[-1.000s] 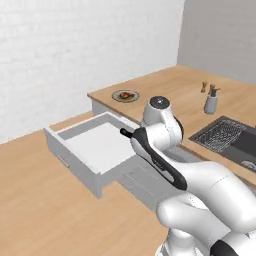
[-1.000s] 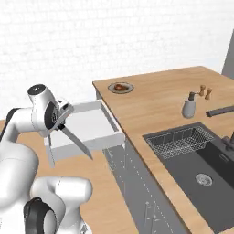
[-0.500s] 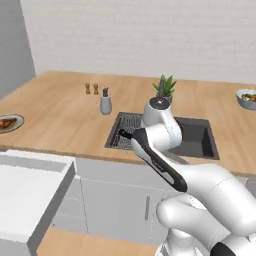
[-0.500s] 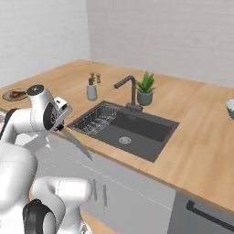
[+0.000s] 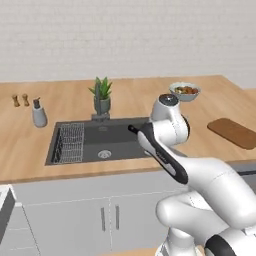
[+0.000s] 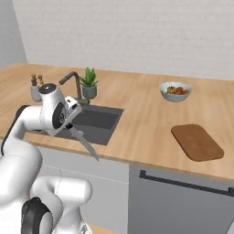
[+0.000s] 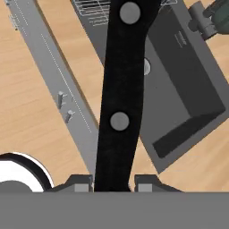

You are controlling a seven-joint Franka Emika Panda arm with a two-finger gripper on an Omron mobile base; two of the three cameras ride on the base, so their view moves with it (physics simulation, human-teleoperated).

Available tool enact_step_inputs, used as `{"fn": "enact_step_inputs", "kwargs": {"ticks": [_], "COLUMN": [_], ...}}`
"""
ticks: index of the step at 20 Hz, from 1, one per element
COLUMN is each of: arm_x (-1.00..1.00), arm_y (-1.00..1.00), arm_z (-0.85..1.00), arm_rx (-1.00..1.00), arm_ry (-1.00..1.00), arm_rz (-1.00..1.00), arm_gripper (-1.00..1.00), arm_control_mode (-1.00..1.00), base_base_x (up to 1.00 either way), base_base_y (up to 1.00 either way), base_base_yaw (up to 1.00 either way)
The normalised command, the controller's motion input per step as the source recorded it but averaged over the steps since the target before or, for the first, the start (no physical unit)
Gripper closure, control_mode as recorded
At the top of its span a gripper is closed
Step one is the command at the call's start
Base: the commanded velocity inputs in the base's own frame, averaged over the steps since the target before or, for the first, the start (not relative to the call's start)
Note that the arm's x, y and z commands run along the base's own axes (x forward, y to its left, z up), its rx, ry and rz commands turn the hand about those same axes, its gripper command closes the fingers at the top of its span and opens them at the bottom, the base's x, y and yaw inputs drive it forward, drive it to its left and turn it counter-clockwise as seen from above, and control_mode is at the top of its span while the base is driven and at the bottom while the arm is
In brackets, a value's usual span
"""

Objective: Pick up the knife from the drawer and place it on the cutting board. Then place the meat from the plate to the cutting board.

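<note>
Brown wood is what matters in the left base view: the cutting board (image 5: 233, 133) lies flat on the light bench (image 5: 60, 102) well off to the arm's right, past the sink (image 5: 100, 142) and in front of a bowl of mixed food (image 5: 184, 90). From the right base view the gripper (image 6: 72, 119) sits over the bench edge by the sink, clamped on the knife (image 6: 84, 141), whose grey blade angles down and forward past the bench front; the board is well apart from it. In the hand view the black riveted handle runs straight up from between the two fingertips (image 7: 79, 184), so the robot's jaws are closed narrow on it, with the sink basin below. The step looks like carrying the knife over to the board. To do it well, the robot should probably lift the blade tip clear of the bench edge first, then lay it flat across the board's middle before letting go.
</note>
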Motion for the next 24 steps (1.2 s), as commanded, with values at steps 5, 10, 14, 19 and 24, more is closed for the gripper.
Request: {"fn": "enact_step_inputs", "kwargs": {"ticks": [5,10,14,19,24], "arm_x": [0.0,0.0,0.0,0.0,0.96], "arm_y": [0.0,0.0,0.0,0.0,0.3], "arm_z": [0.0,0.0,0.0,0.0,0.05], "arm_rx": [0.0,0.0,0.0,0.0,0.0], "arm_ry": [0.0,0.0,0.0,0.0,0.15], "arm_rz": [0.0,0.0,0.0,0.0,0.0], "arm_gripper": [1.0,1.0,1.0,1.0,1.0], "arm_control_mode": [1.0,1.0,1.0,1.0,-1.0], "base_base_x": [-0.1,0.08,0.3,0.71,0.0], "base_base_y": [-1.0,-1.0,-1.0,-0.39,0.0], "base_base_yaw": [-0.19,-0.11,-0.04,0.01,0.0]}}
